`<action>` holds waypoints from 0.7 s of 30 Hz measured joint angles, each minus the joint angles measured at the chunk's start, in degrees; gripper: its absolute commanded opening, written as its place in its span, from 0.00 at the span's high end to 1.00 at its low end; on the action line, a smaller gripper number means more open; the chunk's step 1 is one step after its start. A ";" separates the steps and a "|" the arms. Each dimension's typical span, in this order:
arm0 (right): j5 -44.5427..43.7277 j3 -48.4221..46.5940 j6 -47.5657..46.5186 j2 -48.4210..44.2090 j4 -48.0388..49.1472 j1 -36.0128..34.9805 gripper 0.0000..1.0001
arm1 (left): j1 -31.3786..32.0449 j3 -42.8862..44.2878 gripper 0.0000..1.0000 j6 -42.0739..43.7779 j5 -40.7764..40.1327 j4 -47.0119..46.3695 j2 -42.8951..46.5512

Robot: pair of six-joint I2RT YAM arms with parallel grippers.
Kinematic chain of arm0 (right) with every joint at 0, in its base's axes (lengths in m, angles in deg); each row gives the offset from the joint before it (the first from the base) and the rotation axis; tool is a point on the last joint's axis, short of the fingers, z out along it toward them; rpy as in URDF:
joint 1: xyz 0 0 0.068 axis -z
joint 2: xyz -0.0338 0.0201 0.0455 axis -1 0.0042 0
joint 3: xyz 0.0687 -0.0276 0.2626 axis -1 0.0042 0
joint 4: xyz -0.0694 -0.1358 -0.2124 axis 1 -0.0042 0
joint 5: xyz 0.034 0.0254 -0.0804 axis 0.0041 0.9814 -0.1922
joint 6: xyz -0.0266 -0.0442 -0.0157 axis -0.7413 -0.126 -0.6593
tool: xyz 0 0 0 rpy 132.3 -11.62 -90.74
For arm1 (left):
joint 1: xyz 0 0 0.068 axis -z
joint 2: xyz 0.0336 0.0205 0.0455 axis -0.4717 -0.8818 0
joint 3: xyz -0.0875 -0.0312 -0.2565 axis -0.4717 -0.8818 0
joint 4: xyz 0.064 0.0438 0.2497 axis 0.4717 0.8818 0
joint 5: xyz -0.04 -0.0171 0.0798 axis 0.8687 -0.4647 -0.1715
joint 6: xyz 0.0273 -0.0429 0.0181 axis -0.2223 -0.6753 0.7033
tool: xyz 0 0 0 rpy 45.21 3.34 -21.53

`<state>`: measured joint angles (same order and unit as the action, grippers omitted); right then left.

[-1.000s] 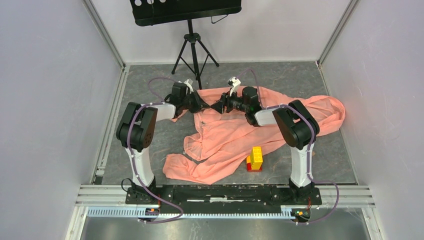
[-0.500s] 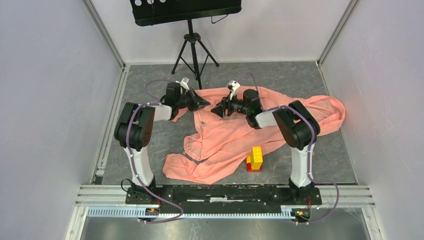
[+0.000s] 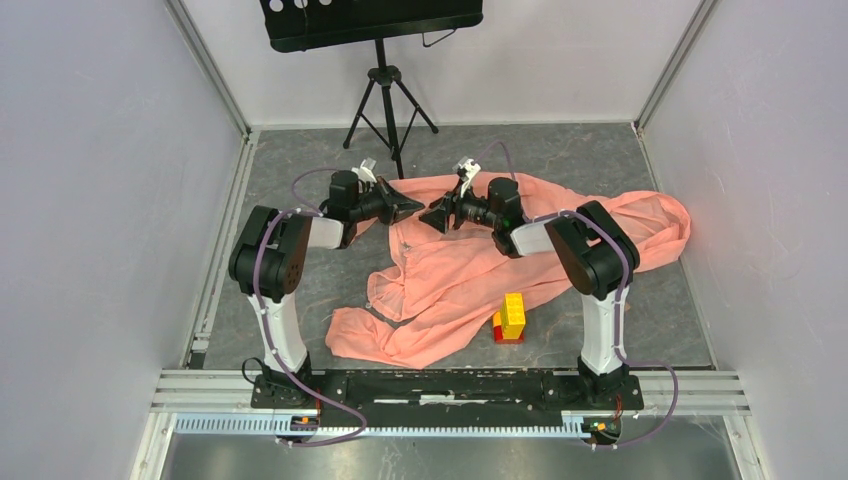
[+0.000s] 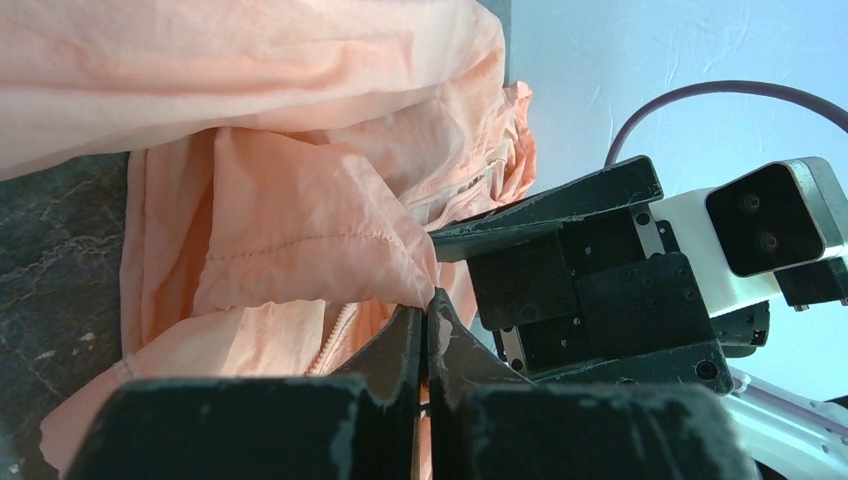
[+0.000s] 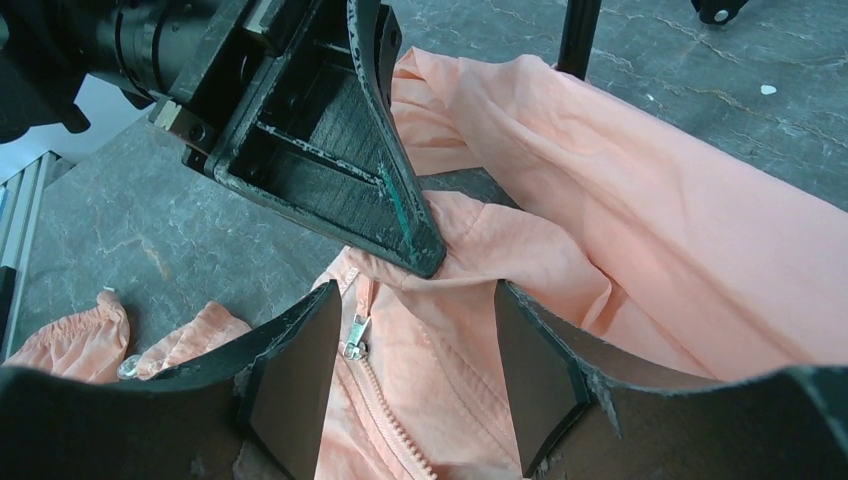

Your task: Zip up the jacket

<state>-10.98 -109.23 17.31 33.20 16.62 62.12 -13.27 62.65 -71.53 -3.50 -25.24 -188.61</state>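
The jacket point(image 3: 480, 270) is spread, crumpled, across the middle of the bench point(image 3: 590, 160), with one sleeve laid towards the right edge and a fold towards the near edge. Its top hem, beside the zipper, is pinched in the left hand point(image 4: 427, 305), whose fingers are pressed together on the thin fabric. The right hand point(image 5: 418, 300) is held wide just above the zipper pull point(image 5: 352, 338), with nothing gripped. A yellow-and-red block stack point(image 3: 511, 318) is seen at the jacket's near side.
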 measured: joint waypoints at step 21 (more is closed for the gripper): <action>1.81 -3.52 1.66 3.87 1.55 -0.13 0.39 | -0.02 -1.57 0.98 -1.40 0.04 -1.03 1.03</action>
<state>-9.16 -112.75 18.97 37.07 18.17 61.99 -13.29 61.08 -72.93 -3.46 -26.26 -187.59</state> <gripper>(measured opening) 0.603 0.043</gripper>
